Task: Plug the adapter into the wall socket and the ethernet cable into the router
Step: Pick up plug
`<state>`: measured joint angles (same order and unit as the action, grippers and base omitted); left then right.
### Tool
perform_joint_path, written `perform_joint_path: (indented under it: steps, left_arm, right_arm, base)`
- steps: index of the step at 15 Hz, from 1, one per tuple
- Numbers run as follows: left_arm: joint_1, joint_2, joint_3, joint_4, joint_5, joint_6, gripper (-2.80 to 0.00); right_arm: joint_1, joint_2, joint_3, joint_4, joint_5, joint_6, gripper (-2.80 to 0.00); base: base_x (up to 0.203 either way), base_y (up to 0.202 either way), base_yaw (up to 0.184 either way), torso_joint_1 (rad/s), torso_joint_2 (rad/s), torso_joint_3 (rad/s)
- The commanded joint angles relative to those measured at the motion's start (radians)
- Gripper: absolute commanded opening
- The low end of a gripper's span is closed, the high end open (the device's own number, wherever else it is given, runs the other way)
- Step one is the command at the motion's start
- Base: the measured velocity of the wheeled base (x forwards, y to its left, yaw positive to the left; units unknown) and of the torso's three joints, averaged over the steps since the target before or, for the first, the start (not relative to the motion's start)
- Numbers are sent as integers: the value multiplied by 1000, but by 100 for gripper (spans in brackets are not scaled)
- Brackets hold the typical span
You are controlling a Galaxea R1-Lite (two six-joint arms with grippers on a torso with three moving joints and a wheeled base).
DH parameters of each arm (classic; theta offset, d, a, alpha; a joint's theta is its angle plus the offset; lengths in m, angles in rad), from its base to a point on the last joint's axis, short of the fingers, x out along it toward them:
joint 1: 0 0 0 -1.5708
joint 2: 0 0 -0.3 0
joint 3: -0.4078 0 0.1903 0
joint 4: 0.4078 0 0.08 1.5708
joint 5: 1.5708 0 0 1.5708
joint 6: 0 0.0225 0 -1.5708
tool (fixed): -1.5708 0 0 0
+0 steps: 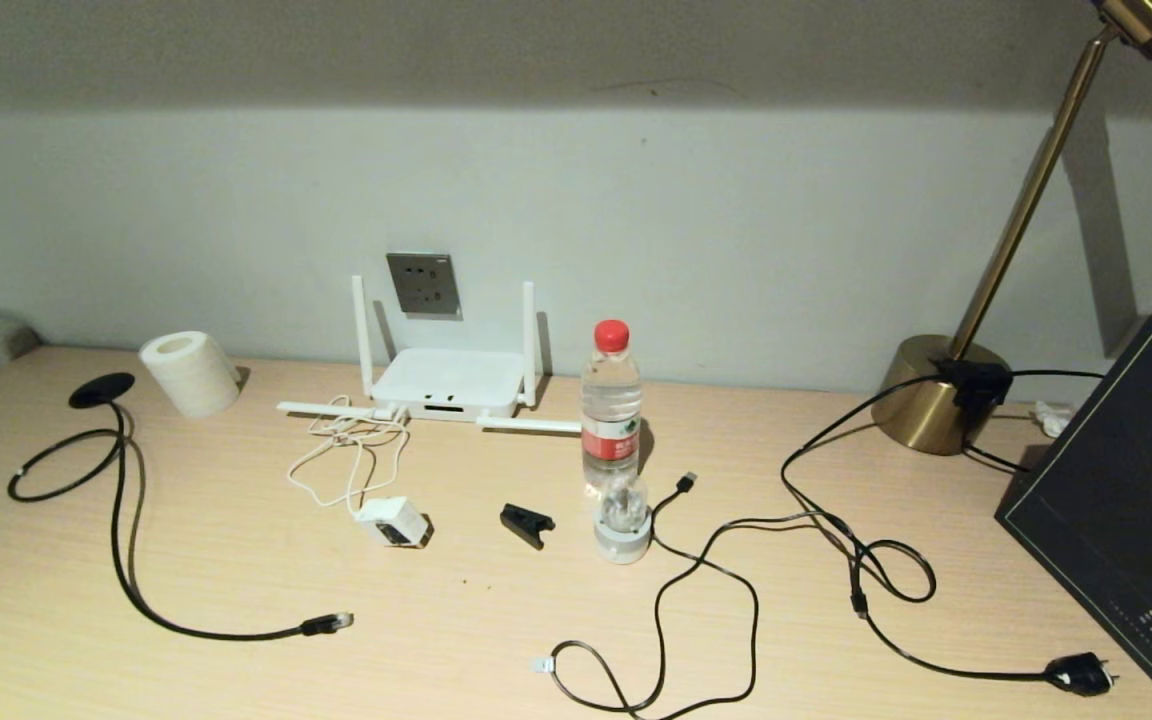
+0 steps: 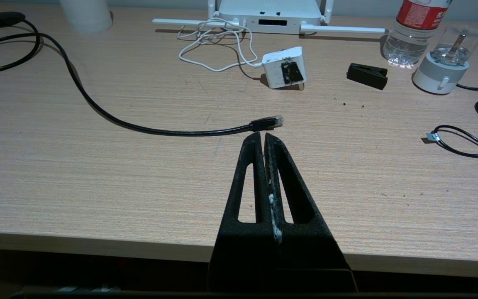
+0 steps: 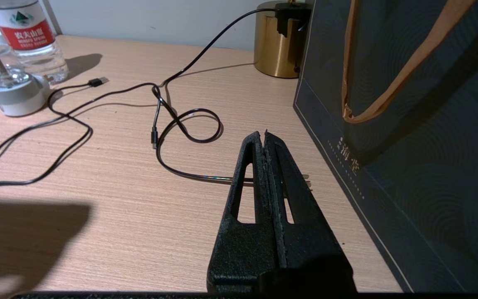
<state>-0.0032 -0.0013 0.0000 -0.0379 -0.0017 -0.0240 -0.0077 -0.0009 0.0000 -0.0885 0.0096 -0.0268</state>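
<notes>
Both plugs lie loose on the surface: the adapter sits on its side ahead of the router at the back edge under the wall socket, and the ethernet cable ends near the front edge, just past the left gripper, whose jaws are closed and empty. The right gripper, jaws also closed on nothing, hangs by the dark bag at the right edge. Likely trouble: three similar black leads invite a wrong pick, and the adapter's tangled cord could drag the light router.
</notes>
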Motion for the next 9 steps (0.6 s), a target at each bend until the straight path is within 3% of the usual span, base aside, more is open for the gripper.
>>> perform_joint_path:
  steps: [1,9]
  left_arm:
    - [0,0,14,0,0,-1,-280]
    - [0,0,14,-4,0,2,-280]
  right_arm:
    - [0,1,35,-1,-1,16,-280]
    - [0,1,35,-2,0,19,-280]
  base:
    - [0,0,0,0,0,0]
    - [0,0,0,0,0,0]
